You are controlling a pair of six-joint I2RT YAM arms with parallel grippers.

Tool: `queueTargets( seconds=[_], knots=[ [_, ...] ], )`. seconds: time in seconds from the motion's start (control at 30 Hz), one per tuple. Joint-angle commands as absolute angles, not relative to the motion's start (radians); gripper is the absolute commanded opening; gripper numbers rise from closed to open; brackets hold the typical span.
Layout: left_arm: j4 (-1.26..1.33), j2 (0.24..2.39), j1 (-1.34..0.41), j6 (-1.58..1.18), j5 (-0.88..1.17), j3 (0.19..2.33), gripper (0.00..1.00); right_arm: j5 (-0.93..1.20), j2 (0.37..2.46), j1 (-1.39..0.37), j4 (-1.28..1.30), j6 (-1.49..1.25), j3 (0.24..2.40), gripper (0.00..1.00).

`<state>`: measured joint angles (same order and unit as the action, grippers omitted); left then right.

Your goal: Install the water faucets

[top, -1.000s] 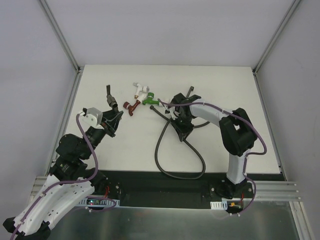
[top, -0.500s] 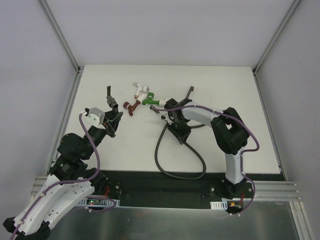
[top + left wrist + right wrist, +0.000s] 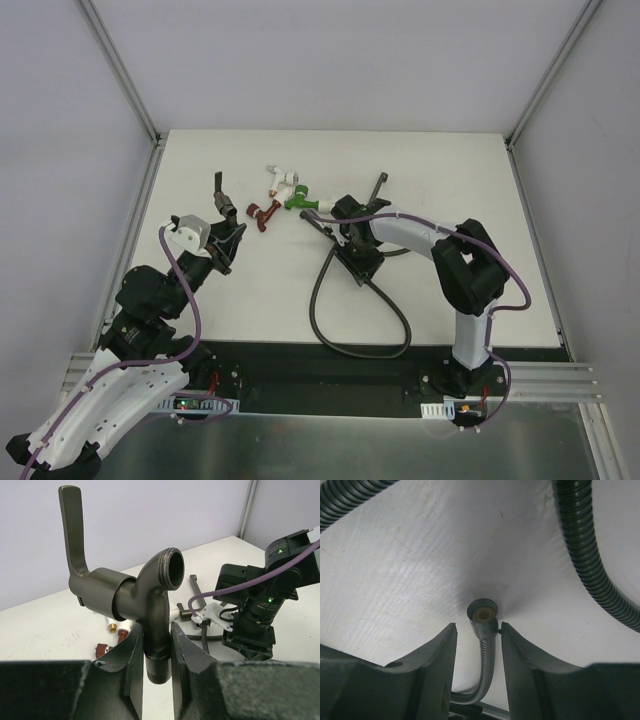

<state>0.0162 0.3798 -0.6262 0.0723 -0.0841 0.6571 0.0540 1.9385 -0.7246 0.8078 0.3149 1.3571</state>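
Observation:
My left gripper is shut on the dull grey-brown metal faucet and holds it above the table at the left. In the left wrist view the faucet stands upright between the jaws, lever up, its threaded stub below them. The red faucet, green faucet and white faucet lie together at the table's middle back. My right gripper is open, pointing down at the table. Its fingers straddle the threaded end of the long dark hose without clamping it.
The hose loops across the table's middle toward the front edge. A dark T-shaped pipe piece lies behind the right gripper. The white tabletop is bordered by metal rails and grey walls. My right arm shows in the left wrist view.
My right arm has turned a little and settled over the hose end. My left gripper has barely moved and still holds the metal faucet.

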Motion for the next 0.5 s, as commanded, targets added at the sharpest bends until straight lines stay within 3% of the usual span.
queueTargets(
  seconds=[0.0,0.23,0.47],
  knots=[
    [0.069,0.385,-0.615,0.091,-0.089,0.664,0.0,0.015,1.864,-0.729,0.767,0.282,1.332,0.42],
    [0.067,0.383,-0.615,0.089,-0.091,0.664,0.0,0.034,1.864,-0.73,0.75,0.276,1.302,0.38],
    [0.067,0.385,-0.615,0.087,-0.086,0.664,0.0,0.029,1.873,-0.729,0.732,0.275,1.289,0.28]
  ],
)
